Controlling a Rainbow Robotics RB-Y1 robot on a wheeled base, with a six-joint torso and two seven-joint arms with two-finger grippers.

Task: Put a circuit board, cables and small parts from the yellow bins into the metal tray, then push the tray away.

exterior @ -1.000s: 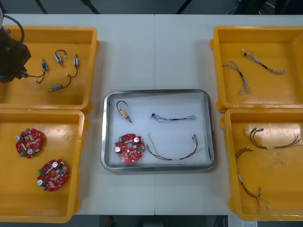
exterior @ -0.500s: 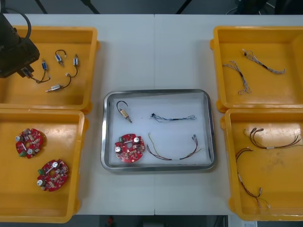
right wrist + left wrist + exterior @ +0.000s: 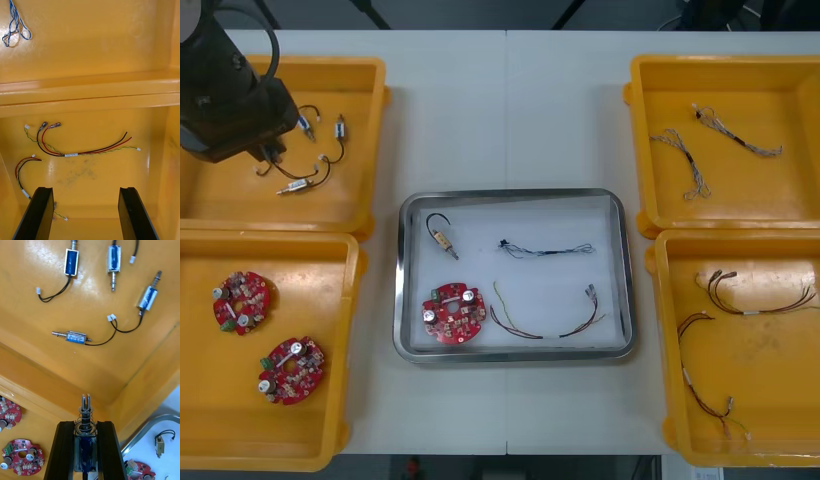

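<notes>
Grips a small metal part (image 3: 86,407) tight in the left gripper (image 3: 85,423), over the far left yellow bin (image 3: 330,205). Holds the right gripper (image 3: 85,193) wide over the near right bin (image 3: 93,176) and its cables (image 3: 86,152). Has, in the metal tray (image 3: 510,193) at the middle of the bench (image 3: 510,110), a circuit board (image 3: 453,313), a blue and white cable (image 3: 545,248), a red and yellow cable (image 3: 510,328) and another small part (image 3: 443,239).

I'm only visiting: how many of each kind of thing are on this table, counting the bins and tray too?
Yellow bins: 4
Metal tray: 1
Round red circuit boards: 3
Small metal parts: 6, one of them in the jaws of the left gripper
Cables: 6
Total: 20
</notes>
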